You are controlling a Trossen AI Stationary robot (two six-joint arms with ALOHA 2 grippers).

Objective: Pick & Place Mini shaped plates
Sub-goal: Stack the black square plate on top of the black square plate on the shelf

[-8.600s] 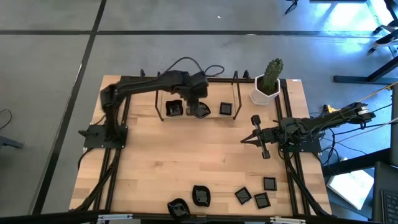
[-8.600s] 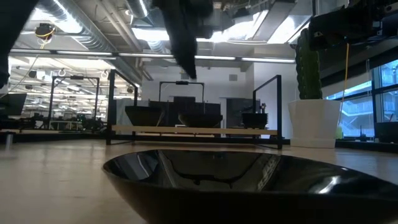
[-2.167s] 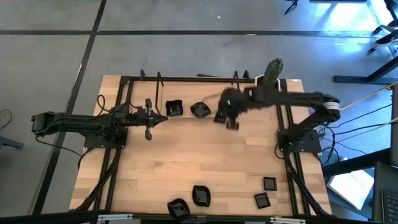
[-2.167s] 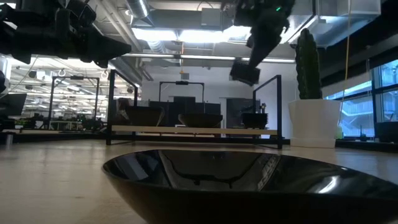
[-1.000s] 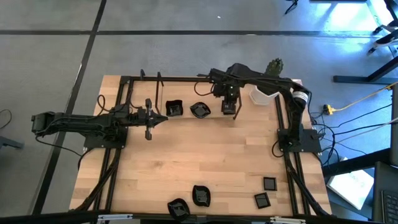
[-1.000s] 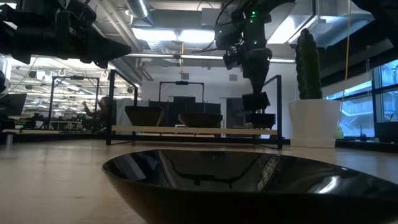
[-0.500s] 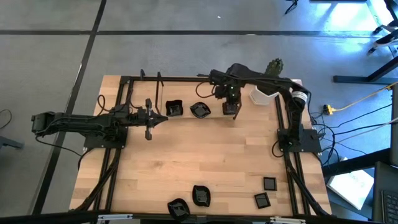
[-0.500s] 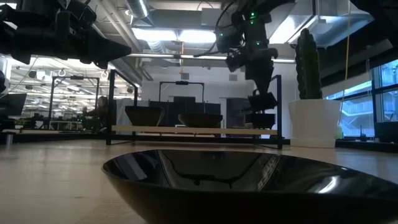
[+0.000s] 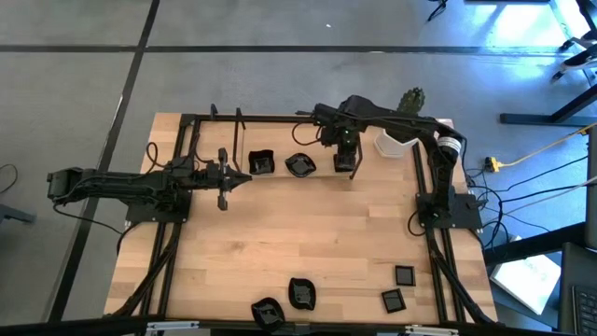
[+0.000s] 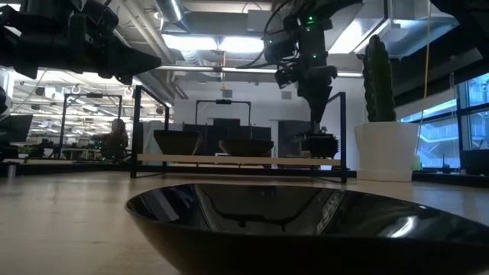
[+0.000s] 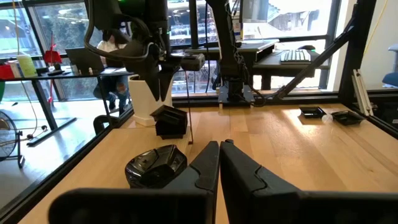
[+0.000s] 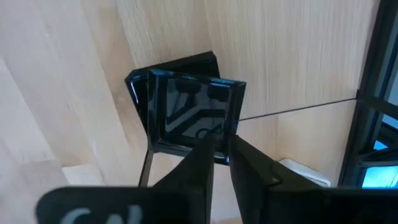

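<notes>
At far desk (image 9: 308, 233) edge, right gripper (image 12: 219, 149) fingers narrowly parted astride square plate (image 12: 193, 115) rim; glossy, light, slippery — pinch rim.

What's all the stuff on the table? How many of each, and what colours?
wavy plate: one, black, far row
rounded plate: one, black, beside it
square plate stack: two, black, far row, under the right gripper
near plates: four, black, near edge
cactus: one, green, far right corner
pot: one, white, holding the cactus
table: one, light wood
person: one, in the room behind
left gripper: dark, fingers shut, left side
right gripper: dark, at the stack
</notes>
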